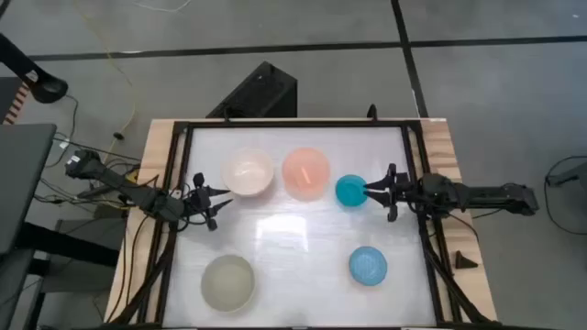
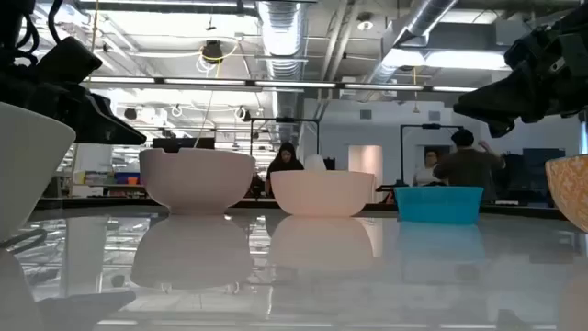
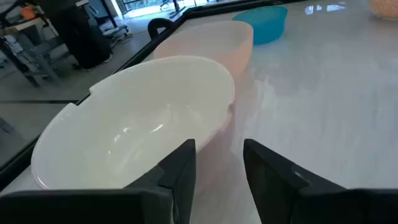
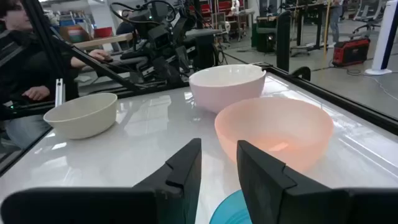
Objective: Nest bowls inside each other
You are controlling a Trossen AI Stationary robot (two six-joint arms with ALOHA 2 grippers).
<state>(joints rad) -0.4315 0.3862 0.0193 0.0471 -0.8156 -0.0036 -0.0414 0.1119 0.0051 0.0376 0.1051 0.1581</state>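
Five bowls rest upright on their bases on the white table. The cream-white bowl (image 1: 248, 172) and salmon-pink bowl (image 1: 305, 172) stand side by side at the far middle, with the small teal bowl (image 1: 350, 191) to their right. The grey-beige bowl (image 1: 227, 282) is near left and the light blue bowl (image 1: 368, 265) near right. My left gripper (image 1: 220, 195) is open just left of the cream-white bowl (image 3: 137, 130), raised off the table. My right gripper (image 1: 371, 191) is open above the teal bowl's right edge (image 4: 227, 208), which shows through the gap between its fingers.
A black frame (image 1: 417, 165) runs around the table, with wooden strips (image 1: 156, 165) outside it. Bare tabletop (image 1: 293, 257) lies between the near bowls. People (image 2: 464, 165) sit in the room beyond the far edge.
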